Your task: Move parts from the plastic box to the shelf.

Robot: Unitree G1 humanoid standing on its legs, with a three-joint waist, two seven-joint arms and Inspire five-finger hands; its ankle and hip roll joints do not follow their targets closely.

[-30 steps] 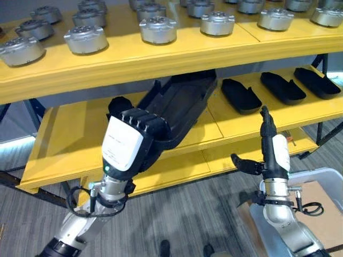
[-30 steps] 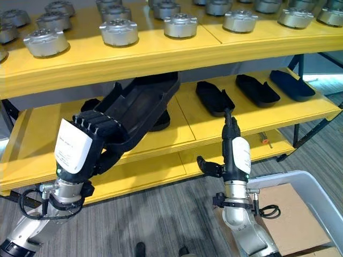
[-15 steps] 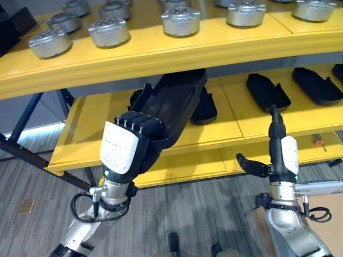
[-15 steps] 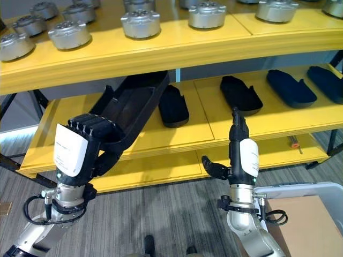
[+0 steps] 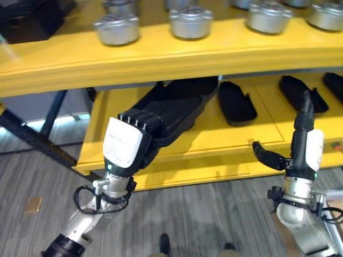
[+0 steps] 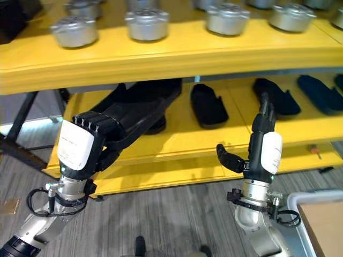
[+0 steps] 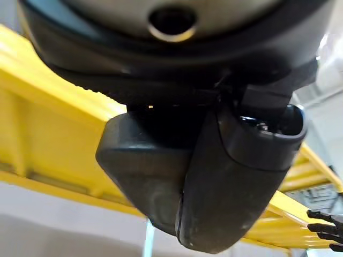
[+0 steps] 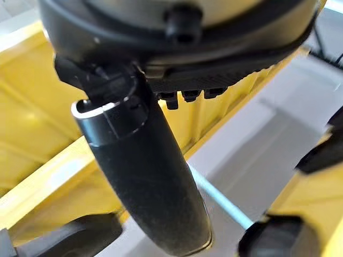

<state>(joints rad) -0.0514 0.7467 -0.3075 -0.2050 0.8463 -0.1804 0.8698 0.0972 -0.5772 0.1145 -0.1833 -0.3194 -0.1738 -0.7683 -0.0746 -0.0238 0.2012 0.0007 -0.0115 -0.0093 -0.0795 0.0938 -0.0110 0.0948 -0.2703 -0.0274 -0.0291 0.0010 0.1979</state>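
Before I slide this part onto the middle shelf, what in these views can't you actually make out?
- Far end of the long black part: hidden under the top shelf in both eye views.
- Left robot hand fingertips: curled over the part's near rim, out of sight.
- Plastic box: cut off by the right eye view's corner, contents only partly seen.
- Right robot hand: open; right wrist view blurred beyond its thumb.

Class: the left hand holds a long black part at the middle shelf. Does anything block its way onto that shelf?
Nothing visible does. The left hand grips the long black part, whose far end already reaches over the middle shelf; another black part lies beside it, apart.
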